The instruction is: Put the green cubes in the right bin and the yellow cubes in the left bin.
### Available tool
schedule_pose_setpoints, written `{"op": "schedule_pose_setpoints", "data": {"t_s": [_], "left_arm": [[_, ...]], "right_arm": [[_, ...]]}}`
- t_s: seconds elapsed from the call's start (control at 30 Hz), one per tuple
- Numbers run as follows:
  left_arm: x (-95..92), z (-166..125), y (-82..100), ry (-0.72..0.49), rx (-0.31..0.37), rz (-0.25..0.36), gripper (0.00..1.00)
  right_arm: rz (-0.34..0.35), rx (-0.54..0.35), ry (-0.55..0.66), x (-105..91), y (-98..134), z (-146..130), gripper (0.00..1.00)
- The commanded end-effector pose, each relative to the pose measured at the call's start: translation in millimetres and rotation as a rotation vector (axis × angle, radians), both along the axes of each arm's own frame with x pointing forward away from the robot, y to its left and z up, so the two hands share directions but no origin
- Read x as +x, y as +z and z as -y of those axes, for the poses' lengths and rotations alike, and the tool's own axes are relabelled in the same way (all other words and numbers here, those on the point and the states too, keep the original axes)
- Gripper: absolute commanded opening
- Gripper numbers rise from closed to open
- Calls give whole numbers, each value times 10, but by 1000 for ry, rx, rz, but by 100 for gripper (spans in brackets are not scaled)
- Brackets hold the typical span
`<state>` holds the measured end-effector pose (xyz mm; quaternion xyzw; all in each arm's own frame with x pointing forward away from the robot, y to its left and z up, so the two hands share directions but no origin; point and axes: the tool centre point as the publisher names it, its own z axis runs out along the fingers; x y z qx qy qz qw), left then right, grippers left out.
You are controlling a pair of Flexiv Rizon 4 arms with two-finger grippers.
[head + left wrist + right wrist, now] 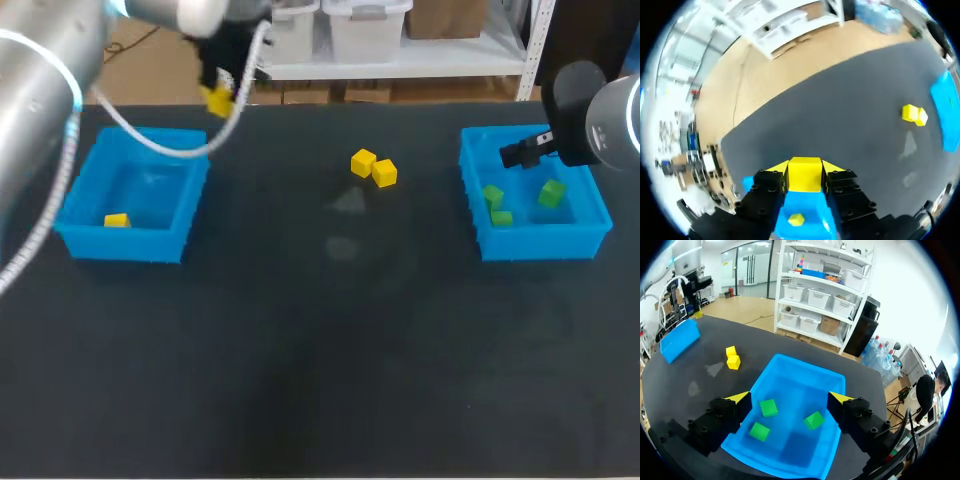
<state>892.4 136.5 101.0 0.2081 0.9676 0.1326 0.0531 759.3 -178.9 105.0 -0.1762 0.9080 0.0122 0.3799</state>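
Yellow cube (805, 176) is clamped in the left hand (805, 168), raised near the left bin's (150, 135) far rim. Best to centre it over that bin, lower it towards the resting cube (116, 220) inside, then release gently.

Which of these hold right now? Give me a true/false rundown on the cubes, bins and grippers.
1. The left gripper is shut on a held yellow cube. True.
2. The right bin holds two green cubes. False: three green cubes lie in it.
3. Two loose yellow cubes sit on the table between the bins. True.
4. The left bin is empty. False: a lone yellow cube lies in it.
5. The right gripper holds a green cube. False: it is open above the right bin, with nothing between its fingers.
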Motion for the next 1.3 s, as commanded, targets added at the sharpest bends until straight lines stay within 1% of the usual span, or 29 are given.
{"op": "schedule_pose_setpoints", "data": {"t_s": [0.03, 0.2, 0.3, 0.37, 0.5, 0.63, 0.67, 0.7, 0.73, 0.77, 0.83, 0.97, 1.07, 1.13, 1.23, 1.3], "left_arm": [[-575, -527, 21, 13, -87, 181, 0], [-803, -826, -77, 77, -83, 156, 0], [-910, -916, -134, 95, -83, 139, 0], [-980, -973, -205, 111, -84, 121, 0], [-1056, -1014, -288, 126, -94, 103, 0], [-1127, -1046, -368, 161, -125, 89, 0], [-1148, -1057, -385, 174, -138, 83, 22], [-1162, -1059, -392, 180, -145, 82, 37], [-1173, -1051, -394, 178, -154, 86, 67], [-1184, -1029, -382, 178, -163, 91, 100], [-1176, -952, -349, 159, -168, 96, 100], [-1105, -701, -230, 88, -185, 114, 100], [-1016, -371, -75, -26, -192, 135, 100], [-945, -148, -17, -99, -195, 136, 100], [-841, 220, 18, -210, -192, 118, 100], [-772, 462, 5, -273, -198, 93, 100]], "right_arm": [[7, 2, -1, -4, -16, -1, 100], [7, 2, -1, -4, -16, -1, 100], [7, 2, -1, -4, -16, -1, 100], [7, 2, -1, -4, -16, -1, 100], [7, 2, -1, -4, -16, -1, 100], [7, 2, -1, -4, -16, -1, 100], [7, 2, -1, -4, -16, -1, 100], [7, 2, -1, -4, -16, -1, 100], [7, 2, -1, -4, -16, -1, 100], [7, 2, -1, -4, -16, -1, 100], [7, 2, -1, -4, -16, -1, 100], [7, 2, -1, -4, -16, -1, 100], [7, 2, -1, -4, -16, -1, 100], [7, 2, -1, -4, -16, -1, 100], [7, 2, -1, -4, -16, -1, 100], [7, 2, -1, -4, -16, -1, 100]]}}
